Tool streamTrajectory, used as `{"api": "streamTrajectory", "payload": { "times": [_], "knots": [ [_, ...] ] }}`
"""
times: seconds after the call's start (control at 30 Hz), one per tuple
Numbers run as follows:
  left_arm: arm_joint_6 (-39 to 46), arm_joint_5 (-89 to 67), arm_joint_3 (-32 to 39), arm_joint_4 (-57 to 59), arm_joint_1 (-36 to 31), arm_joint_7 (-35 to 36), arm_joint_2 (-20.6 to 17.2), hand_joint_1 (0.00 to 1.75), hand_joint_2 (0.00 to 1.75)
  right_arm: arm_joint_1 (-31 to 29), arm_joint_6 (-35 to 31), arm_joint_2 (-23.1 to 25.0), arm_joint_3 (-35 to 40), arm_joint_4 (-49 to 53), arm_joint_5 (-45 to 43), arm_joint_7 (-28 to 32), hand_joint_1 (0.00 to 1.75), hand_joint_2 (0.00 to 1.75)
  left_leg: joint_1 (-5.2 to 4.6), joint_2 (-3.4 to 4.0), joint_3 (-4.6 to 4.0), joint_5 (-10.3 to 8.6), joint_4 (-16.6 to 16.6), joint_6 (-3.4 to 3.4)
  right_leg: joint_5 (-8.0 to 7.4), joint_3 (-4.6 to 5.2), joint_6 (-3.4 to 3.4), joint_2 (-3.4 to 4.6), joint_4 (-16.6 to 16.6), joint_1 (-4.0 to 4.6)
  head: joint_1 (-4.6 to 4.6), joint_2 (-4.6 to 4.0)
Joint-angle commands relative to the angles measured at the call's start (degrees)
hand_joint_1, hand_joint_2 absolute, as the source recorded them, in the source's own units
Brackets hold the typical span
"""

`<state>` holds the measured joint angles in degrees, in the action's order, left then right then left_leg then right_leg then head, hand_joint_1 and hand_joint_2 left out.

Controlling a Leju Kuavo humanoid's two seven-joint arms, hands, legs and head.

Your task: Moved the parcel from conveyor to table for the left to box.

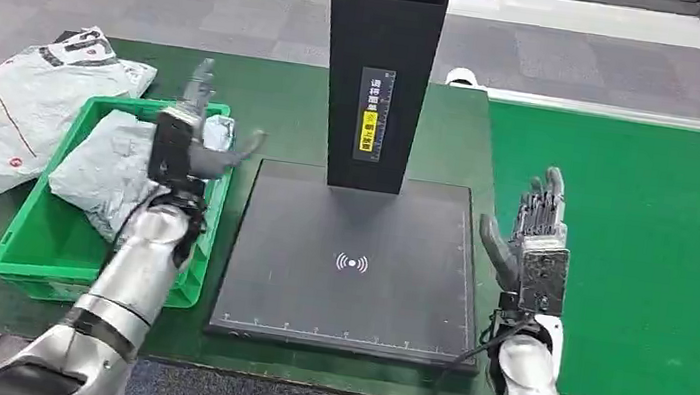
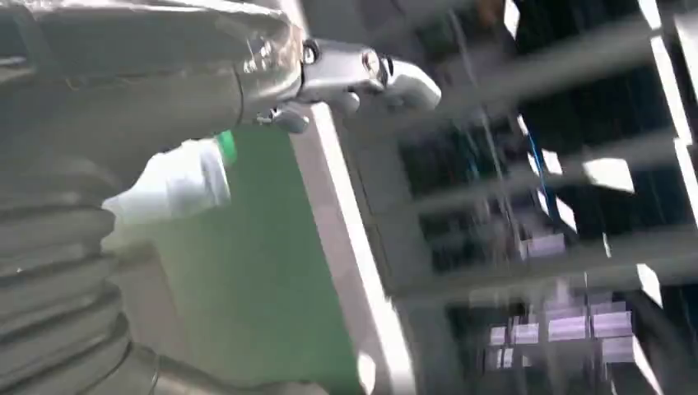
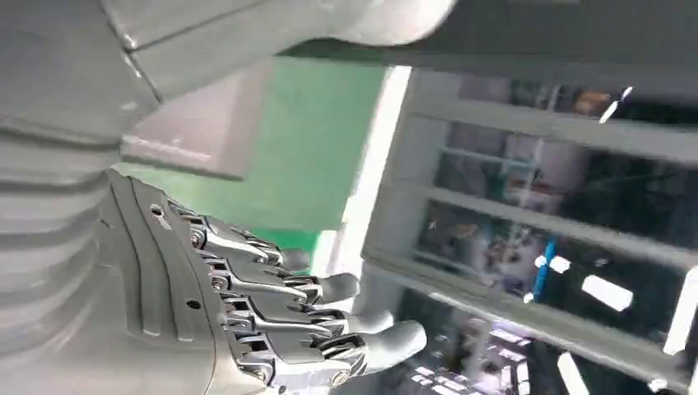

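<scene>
Over the green crate (image 1: 26, 259) we see the left hand (image 1: 183, 142) raised, fingers spread and holding nothing; a grey parcel (image 1: 103, 167) lies inside, apparently already dropped. Our right hand (image 1: 534, 242) waits beside the conveyor (image 1: 641, 253), fingers wide, presumably ready for another.

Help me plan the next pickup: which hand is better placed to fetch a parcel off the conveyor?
The right hand: it hangs open at the edge of the green conveyor. The left hand is over the green bin.
</scene>
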<state>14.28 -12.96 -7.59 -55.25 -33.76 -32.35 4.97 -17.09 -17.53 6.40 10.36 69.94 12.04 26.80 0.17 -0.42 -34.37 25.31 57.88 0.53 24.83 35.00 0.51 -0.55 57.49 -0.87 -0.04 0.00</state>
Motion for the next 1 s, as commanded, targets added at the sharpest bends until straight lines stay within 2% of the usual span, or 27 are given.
{"api": "streamTrajectory", "payload": {
  "times": [0.03,0.1,0.2,0.23,0.27,0.3,0.33,0.43,0.67,0.77,0.83,0.9,0.97,1.0],
  "knots": [
    [1.2,1.7,-8.3,7.9,-2.9,-1.1,2.4,0.00,1.75,-3.9,-1.4,-0.8,4.1,-7.6,-1.2,1.1,0.00,1.75,0.01,0.10,0.12,0.04,0.0,-0.01,-0.04,-0.10,0.02,0.10,-0.1,0.01,0.00,0.00],
    [4.0,2.4,-9.0,11.6,-3.4,-2.1,4.6,0.00,1.75,-4.9,-3.2,-0.1,4.3,-10.8,-2.5,2.6,0.00,1.75,0.05,0.15,0.17,0.04,-0.1,0.00,-0.05,-0.12,-0.01,0.14,-0.1,0.05,0.00,0.00],
    [8.7,2.7,-9.1,18.6,-4.4,-6.4,8.4,0.00,1.75,-6.9,-10.2,1.1,5.0,-15.9,-0.1,8.1,0.00,1.75,0.03,0.02,0.20,0.01,-0.1,-0.01,-0.02,-0.15,0.01,0.02,-0.1,0.09,0.00,0.00],
    [10.6,1.1,-11.0,22.8,-5.7,-5.8,9.0,0.00,1.75,-7.7,-11.3,1.3,5.4,-18.0,0.1,8.7,0.00,0.00,0.00,0.02,0.16,0.01,0.0,0.00,0.00,-0.09,0.02,0.03,-0.1,0.09,0.00,0.00],
    [13.0,-0.1,-11.8,24.5,-5.6,-7.3,9.7,0.00,0.00,-7.9,-12.9,1.6,5.4,-19.0,0.1,10.0,0.00,0.00,0.02,0.03,0.24,0.01,-0.1,0.00,-0.02,-0.20,0.01,0.04,-0.1,0.12,0.00,0.00],
    [13.4,1.2,-11.7,25.9,-5.6,-7.7,10.4,0.00,0.00,-8.5,-15.3,1.9,5.1,-21.5,-0.3,12.6,0.00,0.00,0.00,0.02,0.18,0.01,0.0,-0.01,-0.02,-0.14,0.03,0.03,-0.1,0.09,0.00,0.00],
    [13.2,2.8,-11.7,24.3,-4.4,-7.7,10.4,0.00,1.75,-8.6,-18.1,1.7,5.7,-22.4,0.5,13.2,0.00,1.75,0.01,0.08,0.18,0.02,-0.1,-0.01,-0.02,-0.13,0.03,0.09,-0.1,0.09,0.00,0.00],
    [13.0,5.2,-12.9,23.6,-2.2,-7.7,10.3,0.00,1.75,-6.7,-22.5,0.6,8.5,-21.2,-0.5,13.2,0.00,1.75,0.03,0.20,0.33,0.02,-0.2,-0.01,-0.07,-0.26,0.02,0.21,-0.2,0.09,0.00,0.00],
    [14.6,9.1,-12.5,25.2,-0.3,-7.7,11.5,0.00,1.75,-3.6,-22.5,3.9,3.0,-21.1,4.3,13.2,0.00,1.75,0.04,0.18,0.31,0.08,-0.2,-0.01,-0.01,-0.25,-0.02,0.18,-0.2,0.06,0.00,0.00],
    [12.7,10.9,-12.5,22.2,0.9,-7.7,11.8,0.00,1.75,-2.9,-22.5,3.7,4.9,-20.0,-0.5,13.2,0.00,1.75,0.05,0.15,0.26,0.08,-0.1,-0.01,0.00,-0.18,-0.01,0.16,-0.2,0.07,0.00,0.00],
    [11.9,11.0,-12.6,22.5,0.9,-7.7,11.9,0.00,1.75,-2.8,-22.5,3.8,4.3,-20.4,1.2,13.2,0.00,1.75,0.04,0.14,0.14,0.08,-0.1,-0.02,0.00,-0.07,0.01,0.14,-0.1,0.07,0.00,0.00],
    [9.9,12.4,-11.5,25.7,-0.4,-7.7,12.8,0.00,1.75,-2.2,-22.5,4.7,2.3,-19.8,6.5,13.2,0.00,1.75,0.03,0.15,0.16,0.07,-0.1,-0.03,0.00,-0.09,0.01,0.15,-0.1,0.05,0.00,0.00],
    [8.9,10.0,-13.9,24.4,0.2,-7.7,12.8,0.00,1.75,-2.6,-22.5,3.9,7.2,-21.6,-0.5,13.2,0.00,1.75,0.06,0.16,0.18,0.08,-0.1,-0.02,-0.01,-0.13,0.00,0.16,-0.2,0.09,0.00,0.00],
    [9.2,9.7,-14.1,24.4,0.3,-7.7,12.8,0.00,1.75,-2.6,-22.4,3.9,7.4,-21.6,-0.6,13.2,0.00,1.75,0.01,0.19,0.14,0.07,-0.1,-0.02,0.00,-0.05,0.01,0.18,-0.1,0.03,0.00,0.00]
  ]
}}
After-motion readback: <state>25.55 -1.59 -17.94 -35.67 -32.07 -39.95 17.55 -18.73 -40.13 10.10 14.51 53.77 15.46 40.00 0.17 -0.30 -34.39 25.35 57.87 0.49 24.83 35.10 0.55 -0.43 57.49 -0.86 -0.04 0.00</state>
